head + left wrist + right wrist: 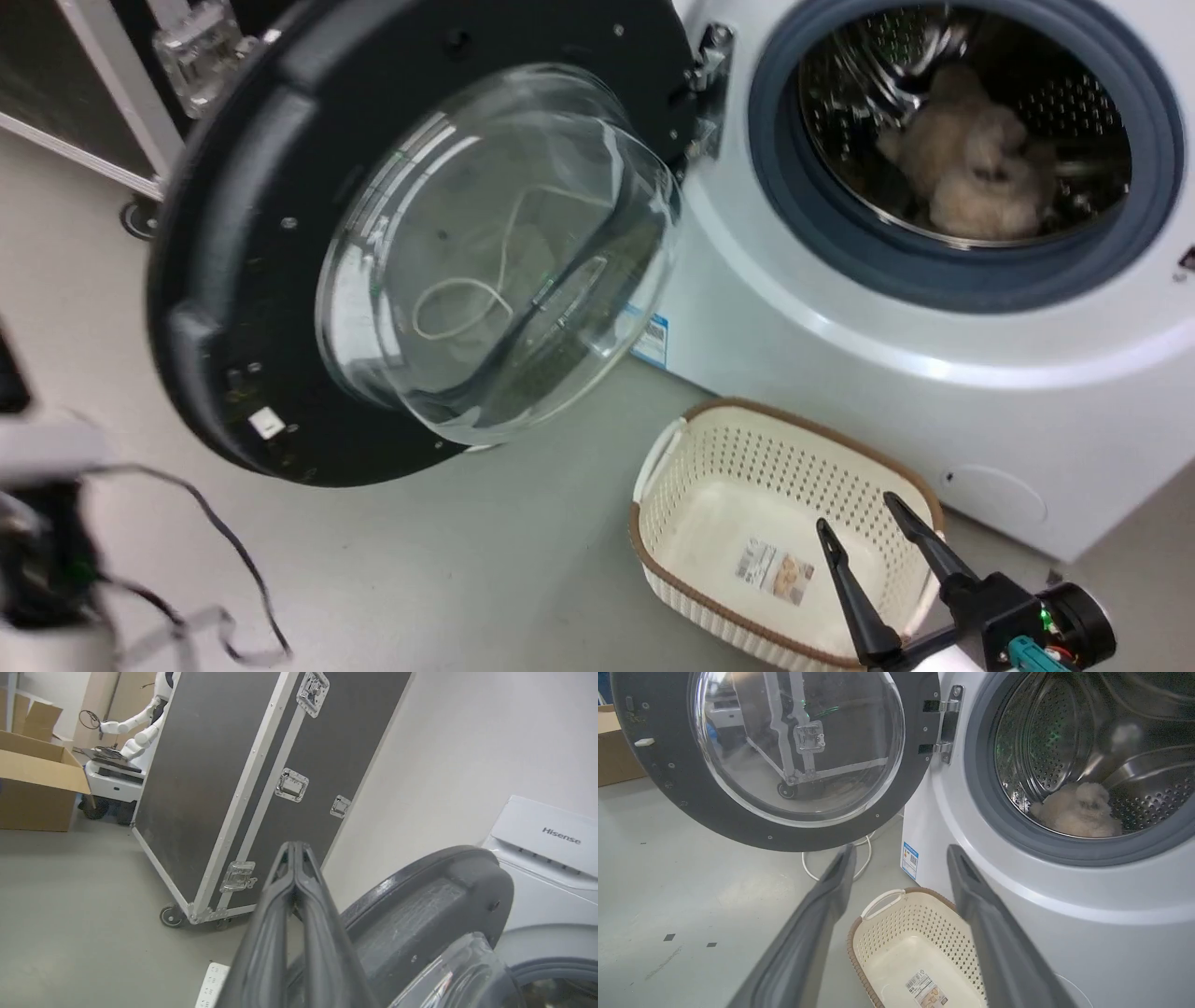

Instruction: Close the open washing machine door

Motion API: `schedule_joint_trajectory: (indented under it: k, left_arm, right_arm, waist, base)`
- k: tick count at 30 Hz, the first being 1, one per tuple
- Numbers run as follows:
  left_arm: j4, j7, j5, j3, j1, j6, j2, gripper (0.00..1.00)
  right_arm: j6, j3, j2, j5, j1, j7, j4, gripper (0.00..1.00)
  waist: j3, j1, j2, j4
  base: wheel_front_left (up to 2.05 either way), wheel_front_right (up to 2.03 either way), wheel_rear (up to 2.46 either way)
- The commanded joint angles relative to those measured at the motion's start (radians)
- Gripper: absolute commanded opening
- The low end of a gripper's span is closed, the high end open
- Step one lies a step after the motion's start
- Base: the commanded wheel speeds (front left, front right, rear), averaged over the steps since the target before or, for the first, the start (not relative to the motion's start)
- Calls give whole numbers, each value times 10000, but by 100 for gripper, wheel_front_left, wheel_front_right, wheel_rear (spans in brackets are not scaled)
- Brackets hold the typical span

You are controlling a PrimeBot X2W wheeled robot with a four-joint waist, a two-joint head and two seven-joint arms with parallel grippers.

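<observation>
Right claw (855, 511) spread, empty, left claw (295, 848) pinched together

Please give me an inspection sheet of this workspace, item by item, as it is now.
Surface: grey floor, a few small dark marks.
Job's things: washing machine door swung wide open on its hinge.
Clutter: cream basket on the floor before the washer, holding only a label; fluffy beige item in the drum.
Grippers: left gripper shut, beside the door's rim, contact unclear; right gripper open, over the basket.
Cables: white cord on the floor behind the door; dark cable.
Surroundings: black flight case, cardboard box, another robot.
</observation>
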Motion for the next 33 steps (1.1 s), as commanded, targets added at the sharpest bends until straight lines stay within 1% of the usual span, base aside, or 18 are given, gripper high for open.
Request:
schedule_joint_trajectory:
  k: [1, 3, 4, 7, 9, 13, 15, 16, 18, 21, 25, 29, 33]
  left_arm:
    - [329, 296, -466, 262, -418, -11, 153, 0]
    - [1186, 1184, -1290, 634, -983, -12, 555, 0]
    - [1600, 1589, -1766, 851, -1281, 34, 642, 0]
    - [2919, 3136, -2911, 1220, -1907, 236, 996, 0]
    - [3551, 3872, -3418, 1429, -2185, 402, 1218, 0]
    - [4258, 5368, -4515, 1668, -2500, 414, 1343, 0]
    - [4363, 5941, -4988, 1794, -2529, 308, 1382, 0]
    - [4356, 6224, -5275, 1864, -2523, 172, 1358, 0]
    - [4281, 6896, -5883, 2003, -2417, -34, 1277, 0]
    - [3914, 7772, -6334, 1984, -1891, -361, 1308, 0]
    - [2831, 8669, -6842, 2015, -810, -628, 1110, 0]
    - [1338, 9509, -7284, 1771, 549, -708, 403, 0]
    - [-102, 10015, -7456, 1222, 1819, -638, -594, 0]
  right_arm:
    - [8, 37, -74, -71, -12, -89, 3, 100]
    - [8, 100, -142, -78, -91, -130, 35, 100]
    - [8, 102, -167, -70, -117, -130, 43, 100]
    - [8, 178, -221, -53, -178, -130, 91, 100]
    - [8, 285, -252, -63, -249, -130, 139, 100]
    - [8, 266, -237, -57, -350, -130, 157, 100]
    - [8, 256, -235, -51, -371, -130, 162, 100]
    - [8, 251, -237, -51, -371, -130, 167, 100]
    - [8, 218, -234, -45, -365, -130, 182, 100]
    - [8, 125, -201, -19, -305, -130, 215, 100]
    - [8, 21, -123, 30, -220, -130, 251, 100]
    - [8, -207, -41, 109, -95, -130, 238, 100]
    - [8, -372, -2, 52, -46, -130, 231, 100]
  waist:
    - [171, -1, 0, -141]
    - [302, -1, 0, -243]
    - [348, -1, 0, -312]
    - [445, -1, 0, -532]
    - [488, -1, 0, -695]
    - [555, -1, 0, -911]
    - [576, -1, 0, -1001]
    - [577, -1, 0, -1042]
    - [557, -1, 0, -1125]
    - [421, -1, 0, -1237]
    - [160, -1, 0, -1434]
    - [-67, -1, 0, -1555]
    - [-202, -1, 0, -1746]
  base:
    - [0, 0, 0]
    - [0, 0, 0]
    - [0, 0, 0]
    - [0, 0, 0]
    - [0, 0, 0]
    - [0, 0, 0]
    - [0, 0, 0]
    - [0, 0, 0]
    - [0, 0, 0]
    - [0, 0, 0]
    - [0, 0, 0]
    - [0, 0, 0]
    - [0, 0, 0]
